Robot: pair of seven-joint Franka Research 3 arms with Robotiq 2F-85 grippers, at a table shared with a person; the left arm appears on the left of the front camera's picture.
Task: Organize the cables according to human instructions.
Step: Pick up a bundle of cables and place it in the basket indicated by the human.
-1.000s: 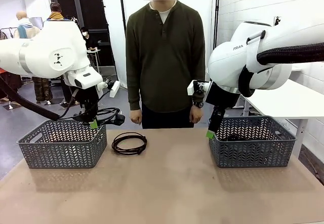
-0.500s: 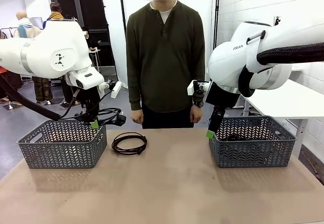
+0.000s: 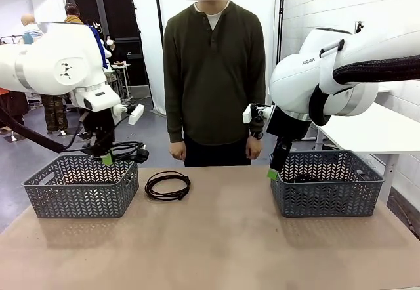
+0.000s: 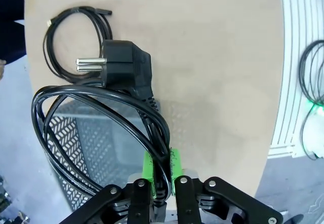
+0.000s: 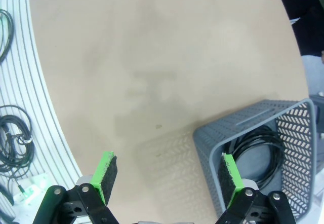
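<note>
left gripper [image 3: 105,159]: fingers pinched narrow on the strands of a black coiled cable, with a green pad on each side of the bundle.
held cable [image 3: 134,151]: hangs from the left gripper in the air, above the far right end of the left basket [image 3: 79,195] and clear of its rim; in the left wrist view the loops hang over the basket.
plug [image 4: 129,72]: chunky black end of the held cable with two bare metal pins, hanging out past the basket's edge and over the table [image 3: 223,237].
loose cable [image 3: 165,196]: thin black coil lying flat on the table, between the two baskets and nearer the left one, touching neither.
right gripper [image 5: 168,173]: fingers spread wide with nothing between them; it hangs just outside the left wall of the right basket [image 3: 328,198].
cable in the right basket [image 5: 260,134]: black coil lying on the basket's floor.
person [image 3: 213,73]: stands at the far side of the table, both arms hanging, hands apart from the cables.
</note>
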